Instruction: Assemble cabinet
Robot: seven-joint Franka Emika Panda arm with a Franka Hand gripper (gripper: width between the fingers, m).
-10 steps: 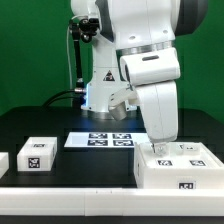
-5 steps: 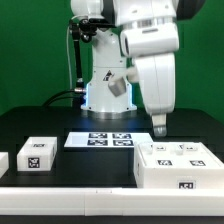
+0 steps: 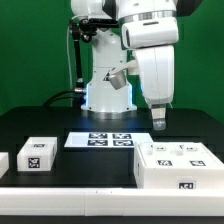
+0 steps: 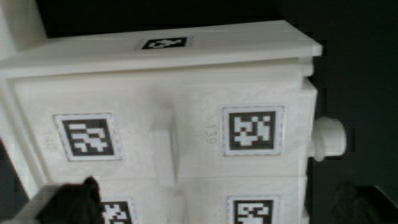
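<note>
The cabinet [image 3: 178,166] is a large white box with black-and-white tags on its top and front, standing on the black table at the exterior view's right. My gripper [image 3: 158,120] hangs a little above its rear left part, clear of it, with nothing held. In the wrist view the cabinet [image 4: 178,110] fills the picture, showing several tags and a small round peg on one side. The gripper [image 4: 217,208] is open, its dark fingertips [image 4: 71,203] standing wide apart at the picture's edge over the cabinet's top.
A small white tagged block [image 3: 37,153] sits at the exterior view's left, with another white block [image 3: 3,161] cut off at the left edge. The marker board [image 3: 100,140] lies flat mid-table. The robot's base [image 3: 107,95] stands behind it.
The gripper has opened and lifted off the cabinet's top, rising straight up a short way. The cabinet stays where it was.
</note>
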